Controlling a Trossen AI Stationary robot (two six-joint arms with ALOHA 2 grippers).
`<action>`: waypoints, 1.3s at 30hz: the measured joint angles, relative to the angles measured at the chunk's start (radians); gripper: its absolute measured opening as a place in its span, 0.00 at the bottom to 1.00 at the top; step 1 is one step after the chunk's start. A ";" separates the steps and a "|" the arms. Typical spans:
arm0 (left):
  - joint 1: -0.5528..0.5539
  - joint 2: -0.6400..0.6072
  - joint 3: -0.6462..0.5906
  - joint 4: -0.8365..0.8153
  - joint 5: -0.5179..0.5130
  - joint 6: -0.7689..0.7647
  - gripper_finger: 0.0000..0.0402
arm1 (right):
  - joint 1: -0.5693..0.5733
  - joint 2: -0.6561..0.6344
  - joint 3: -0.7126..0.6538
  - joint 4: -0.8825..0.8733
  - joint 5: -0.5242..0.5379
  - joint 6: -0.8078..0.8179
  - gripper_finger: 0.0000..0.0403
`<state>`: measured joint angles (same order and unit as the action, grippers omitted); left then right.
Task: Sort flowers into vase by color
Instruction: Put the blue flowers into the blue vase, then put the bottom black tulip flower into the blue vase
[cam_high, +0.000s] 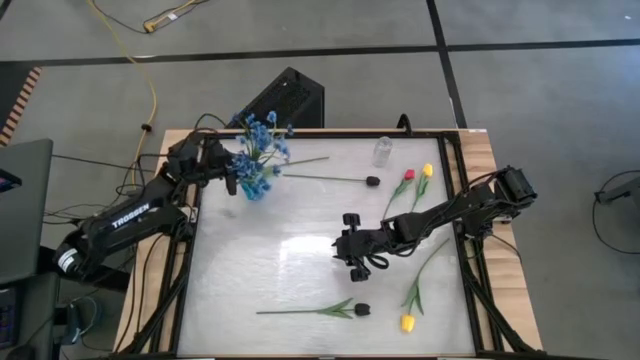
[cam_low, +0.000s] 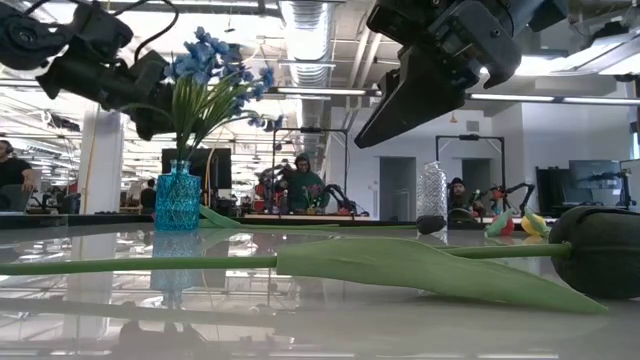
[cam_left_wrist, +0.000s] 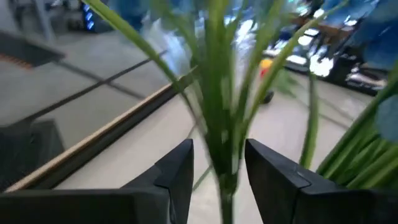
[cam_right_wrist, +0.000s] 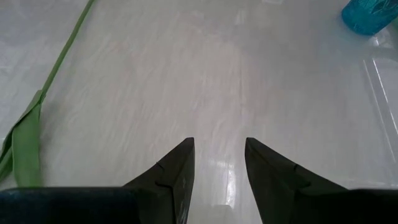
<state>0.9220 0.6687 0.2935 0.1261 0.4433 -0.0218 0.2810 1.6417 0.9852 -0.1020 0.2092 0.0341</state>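
left wrist view shows the left gripper (cam_left_wrist: 217, 171) with jaws parted around the blue flowers' (cam_high: 258, 148) stems in the blue vase (cam_high: 253, 186) near the table's (cam_high: 300, 280) far left corner, so i'd lift straight, while the right gripper (cam_right_wrist: 219, 165) waits spread mid-table.

looking straight down from high over the whole table (cam_high: 300, 250). level with the tabletop, facing the room behind. riding each wrist, close up past dark fingers (cam_right_wrist: 180, 168). blue vase (cam_low: 178, 200) shared by overhead, low and right wrist views.
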 joint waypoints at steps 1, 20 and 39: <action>0.000 -0.002 0.006 -0.018 -0.019 -0.007 0.32 | 0.000 0.000 0.000 0.000 0.000 0.000 0.41; -0.074 -0.002 0.415 -0.857 -0.284 -0.053 0.31 | 0.000 0.000 0.000 -0.001 0.000 0.002 0.41; -0.201 -0.013 0.672 -1.354 -0.081 -0.284 0.31 | 0.000 0.000 0.000 0.019 0.000 0.018 0.41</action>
<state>0.7210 0.6555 0.9657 -1.2276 0.3620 -0.3057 0.2811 1.6417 0.9852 -0.0828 0.2092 0.0521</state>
